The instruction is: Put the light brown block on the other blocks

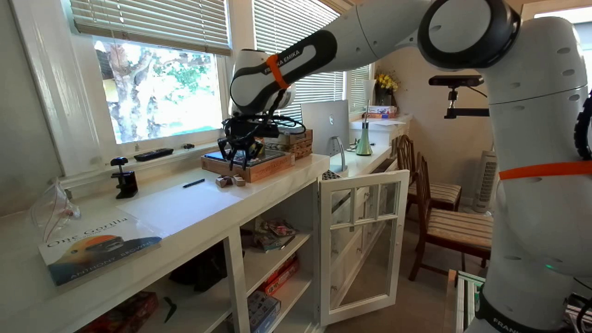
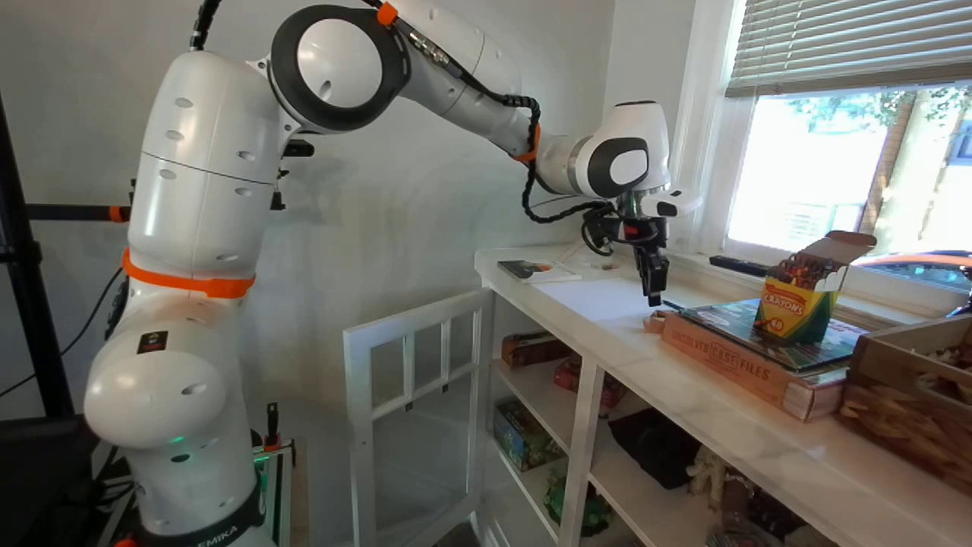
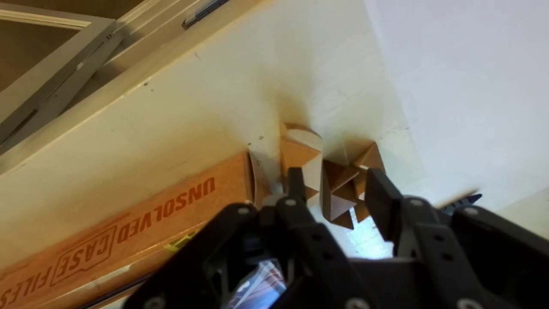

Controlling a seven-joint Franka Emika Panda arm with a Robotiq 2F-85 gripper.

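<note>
Hovering with jaws parted, the gripper (image 3: 336, 178) is above the darker blocks (image 3: 337, 207) and, lying between them and the box (image 3: 133, 234), the light brown block (image 3: 300, 152).

Hand (image 2: 657, 295) above white counter (image 2: 706, 399), near flat box (image 2: 733, 365)

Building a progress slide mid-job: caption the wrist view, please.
Open claw above angular brown blocks that lie between the Unsolved Case Files box and a sheet of white paper.

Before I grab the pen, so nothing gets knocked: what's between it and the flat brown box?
In the wrist view, small brown blocks, partly behind the fingers.
</note>
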